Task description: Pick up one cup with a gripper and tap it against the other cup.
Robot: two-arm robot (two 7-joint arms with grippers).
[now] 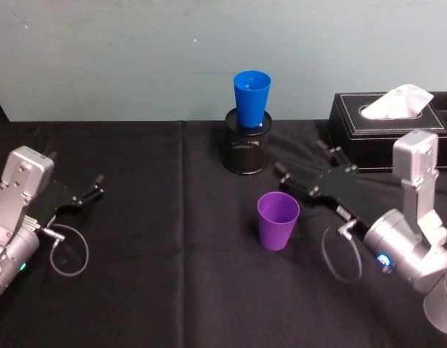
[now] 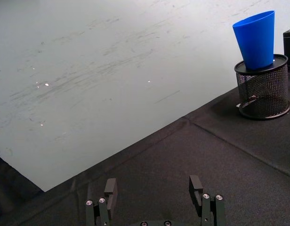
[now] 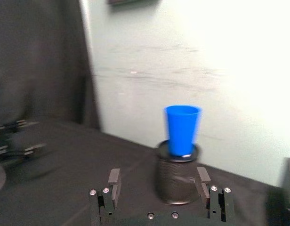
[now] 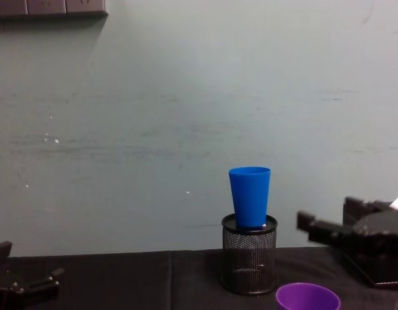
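The purple cup (image 1: 277,220) stands upright on the black tablecloth near the middle, and its rim shows in the chest view (image 4: 307,297). The blue cup (image 1: 252,98) sits upright on top of a black mesh pen holder (image 1: 247,145) at the back by the wall, also in view as blue cup (image 3: 181,129) (image 4: 250,196) (image 2: 256,38). My right gripper (image 1: 302,159) (image 3: 158,181) hovers open and empty just behind and to the right of the purple cup, pointing toward the pen holder. My left gripper (image 1: 93,188) (image 2: 153,188) rests open and empty at the far left.
A black tissue box (image 1: 390,127) with a white tissue stands at the back right, close behind my right arm. The pale wall runs right behind the pen holder (image 4: 249,255). Bare black cloth lies between the left gripper and the cups.
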